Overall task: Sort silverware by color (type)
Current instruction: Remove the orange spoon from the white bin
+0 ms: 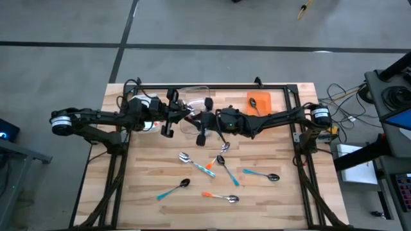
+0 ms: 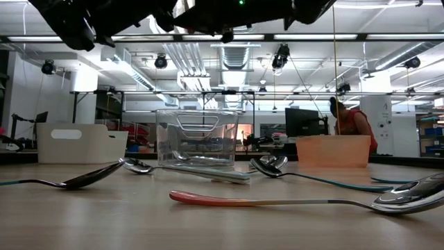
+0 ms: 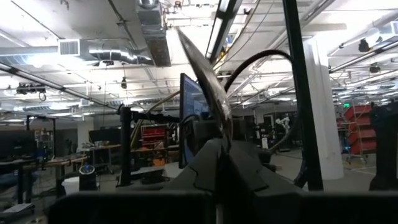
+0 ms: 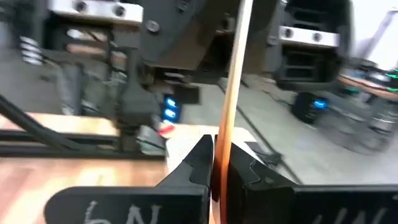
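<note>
1. Left hand (image 3: 221,146): up over the back of the worktop (image 1: 276,205), by the clear bin (image 1: 204,90). Squeezed tight on a spoon (image 3: 208,84) that sticks up from the fingers.
2. Right hand (image 4: 221,155): right next to the left hand. Pinched tight on a thin orange handle (image 4: 235,81).
3. Both hold the same spoon.
4. More spoons lying loose on the middle and front of the worktop: a teal-handled spoon (image 1: 173,188), an orange-handled spoon (image 1: 221,197), another teal one (image 1: 263,174) and a few crossing each other (image 1: 215,163).
5. One dark spoon (image 1: 253,104) lying in the orange bin (image 1: 273,99).
6. White bin (image 2: 80,142) standing beside the clear bin.
</note>
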